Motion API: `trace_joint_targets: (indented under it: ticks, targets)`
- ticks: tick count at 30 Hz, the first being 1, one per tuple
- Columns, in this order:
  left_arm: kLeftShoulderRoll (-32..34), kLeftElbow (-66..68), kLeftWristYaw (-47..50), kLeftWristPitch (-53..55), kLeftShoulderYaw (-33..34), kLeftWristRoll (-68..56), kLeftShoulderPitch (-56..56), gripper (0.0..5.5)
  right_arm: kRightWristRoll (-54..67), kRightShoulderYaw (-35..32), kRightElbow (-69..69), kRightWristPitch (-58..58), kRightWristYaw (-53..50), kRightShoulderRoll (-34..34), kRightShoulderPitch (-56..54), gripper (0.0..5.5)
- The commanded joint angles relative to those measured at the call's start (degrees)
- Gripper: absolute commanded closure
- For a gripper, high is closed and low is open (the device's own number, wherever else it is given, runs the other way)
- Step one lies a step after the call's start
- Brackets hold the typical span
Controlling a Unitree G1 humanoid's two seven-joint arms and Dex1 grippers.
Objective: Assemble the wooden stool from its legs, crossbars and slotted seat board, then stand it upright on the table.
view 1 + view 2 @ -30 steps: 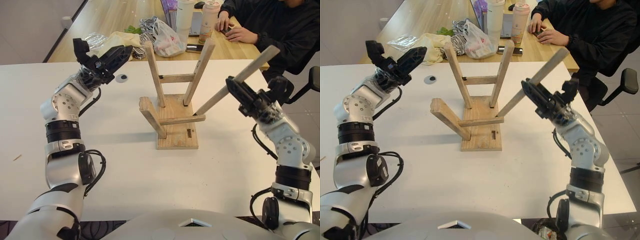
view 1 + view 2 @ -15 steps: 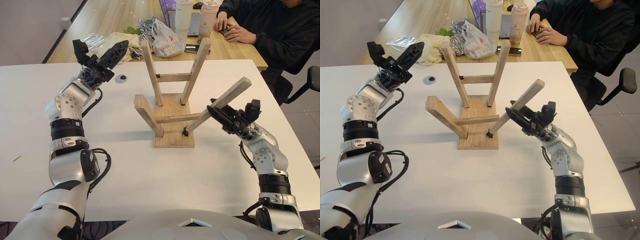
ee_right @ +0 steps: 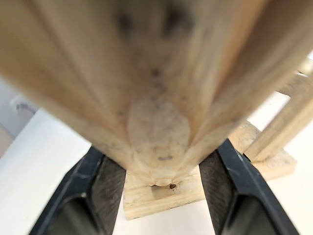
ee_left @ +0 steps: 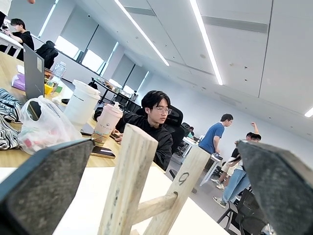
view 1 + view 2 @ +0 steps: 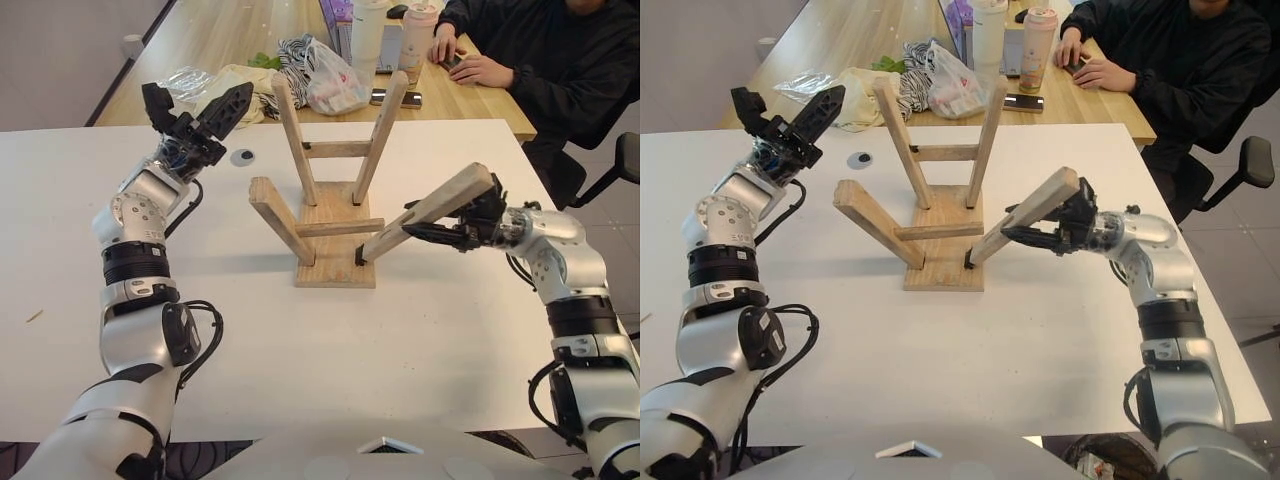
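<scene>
Stool, part-assembled, upside down on the white surface (image 5: 450,340). Seat board (image 5: 335,265) is laid flat near the middle. Two legs (image 5: 297,140) are stood upright at its far end and joined by a crossbar (image 5: 335,149). A third leg (image 5: 278,218) is seen leaning leftward at the near end, with a second crossbar (image 5: 338,228) attached. The fourth leg (image 5: 430,208) is clamped at a slant by the right end effector (image 5: 415,222), its lower end set against the board's near right corner. The left end effector (image 5: 197,108) is raised left of the stool, fingers spread, nothing grasped.
</scene>
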Motion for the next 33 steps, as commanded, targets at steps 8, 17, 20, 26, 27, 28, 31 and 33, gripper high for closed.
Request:
trace_joint_targets:
  ticks: [8,17,20,26,27,28,31,33]
  targets:
    - [-2.2,-8.0,3.1,0.3,0.4,-0.8,5.6,0.10,-11.8,12.7,-1.9,6.2,0.4,-3.6,-2.6,3.49]
    - [-2.2,-13.4,2.8,0.0,-2.7,1.1,7.5,0.10,-12.7,14.0,-4.3,8.0,-3.8,-2.8,-2.0,3.49]
    - [0.7,-26.3,3.1,-1.7,-7.9,4.7,6.2,0.10,-14.2,14.7,-4.0,8.9,-5.6,-3.2,-1.8,3.49]
    - [9.1,-49.8,12.1,-2.5,-26.3,28.4,-0.6,0.10,-14.4,14.8,-4.6,11.7,-9.3,-3.0,-0.3,3.49]
    - [8.7,-52.6,14.9,-1.0,-28.9,31.9,-0.6,0.10,-14.3,14.9,-4.7,12.0,-9.9,-2.9,-0.1,3.49]
    - [8.4,-54.9,16.7,0.2,-31.3,34.7,-0.2,0.10,-14.3,14.9,-4.8,12.3,-10.4,-2.9,0.0,3.49]
    - [8.7,-56.7,21.5,-2.2,-41.9,47.8,3.8,0.10,-14.0,14.8,-4.5,13.1,-11.5,-2.6,0.1,3.49]
    - [9.6,-55.6,23.3,-5.5,-47.7,55.5,6.4,0.10,-13.9,14.7,-3.9,13.4,-12.0,-2.4,-0.1,3.49]
